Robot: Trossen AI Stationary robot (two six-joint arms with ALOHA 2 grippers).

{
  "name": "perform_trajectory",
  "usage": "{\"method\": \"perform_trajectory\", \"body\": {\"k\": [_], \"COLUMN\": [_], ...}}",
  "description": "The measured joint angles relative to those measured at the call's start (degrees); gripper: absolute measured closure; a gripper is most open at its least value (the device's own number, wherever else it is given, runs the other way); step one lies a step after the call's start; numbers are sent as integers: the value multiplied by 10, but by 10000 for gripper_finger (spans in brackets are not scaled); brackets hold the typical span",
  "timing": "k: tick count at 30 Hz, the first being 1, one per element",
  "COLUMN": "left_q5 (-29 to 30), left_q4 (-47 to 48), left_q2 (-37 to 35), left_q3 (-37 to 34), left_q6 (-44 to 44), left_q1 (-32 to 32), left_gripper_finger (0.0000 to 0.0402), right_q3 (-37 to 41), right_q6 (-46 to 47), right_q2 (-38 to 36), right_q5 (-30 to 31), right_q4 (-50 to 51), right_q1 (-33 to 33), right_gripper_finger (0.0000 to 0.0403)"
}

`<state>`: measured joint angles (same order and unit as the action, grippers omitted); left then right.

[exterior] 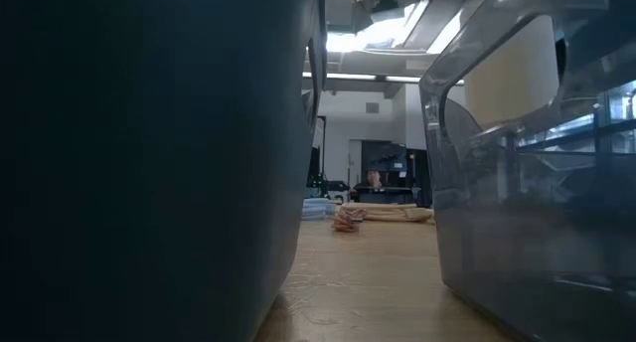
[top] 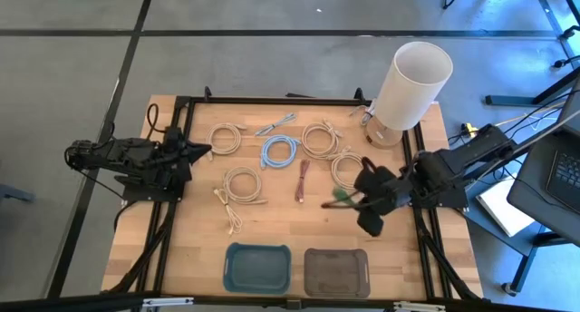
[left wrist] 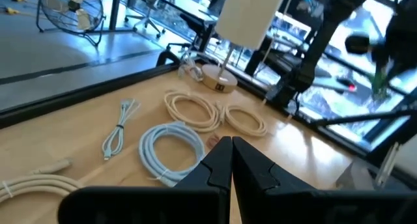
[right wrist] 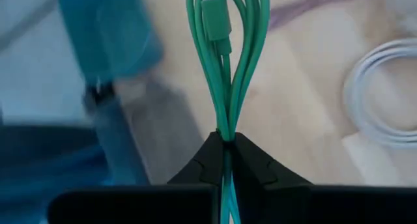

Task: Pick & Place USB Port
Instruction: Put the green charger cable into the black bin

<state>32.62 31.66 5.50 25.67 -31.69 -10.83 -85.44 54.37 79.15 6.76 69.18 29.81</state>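
A green USB cable [right wrist: 227,61], folded into several long loops with a connector [right wrist: 215,22] among them, sits in my right gripper [right wrist: 227,140]. In the high view that gripper [top: 352,199] is right of the table's middle, above the wood and beyond the grey tray [top: 336,272], with the green cable [top: 337,198] sticking out of it. My left gripper [top: 198,152] waits shut at the table's left side, touching nothing. Its fingers [left wrist: 215,168] point across the coiled cables lying on the table. My right gripper pinches the bundled green strands [right wrist: 226,123] between its two fingers. The loops run along the fingers and reach out beyond their tips toward the table's left. The cable is lifted clear of the table. Where on the cable's length the pinch sits does not show.
Several beige coils [top: 243,183], a pale blue coil [top: 280,151], a maroon cable [top: 303,180] and a grey cable [top: 276,124] lie on the wood. A blue tray [top: 258,268] stands beside the grey tray at the near edge. A white lamp [top: 410,85] stands at the far right corner.
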Motion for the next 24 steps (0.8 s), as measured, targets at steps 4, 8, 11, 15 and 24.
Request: {"method": "perform_trajectory", "body": {"k": [4,8,11,15,24], "left_q5": [9,14,36,46,11], "left_q4": [-17,-36,-51,-53,-54], "left_q2": [0,1,6,17,44], "left_q3": [0,0,0,0,0], "left_q6": [-35,-36,-32,-22,-21], "left_q1": [0,0,0,0,0], "left_gripper_finger": [398,398,398,398,398], "right_q3": [30,49,51,48,47], "right_q6": [-49,-88,-98,-102,-118], "right_q2": [26,62,88,124,207], "right_q5": [-86,-125,-145,-145,-179], "right_q4": [-9,-56,-103,-146,-187], "right_q1": [5,21,30,37,37], "right_gripper_finger": [388,388,388,388,388]}}
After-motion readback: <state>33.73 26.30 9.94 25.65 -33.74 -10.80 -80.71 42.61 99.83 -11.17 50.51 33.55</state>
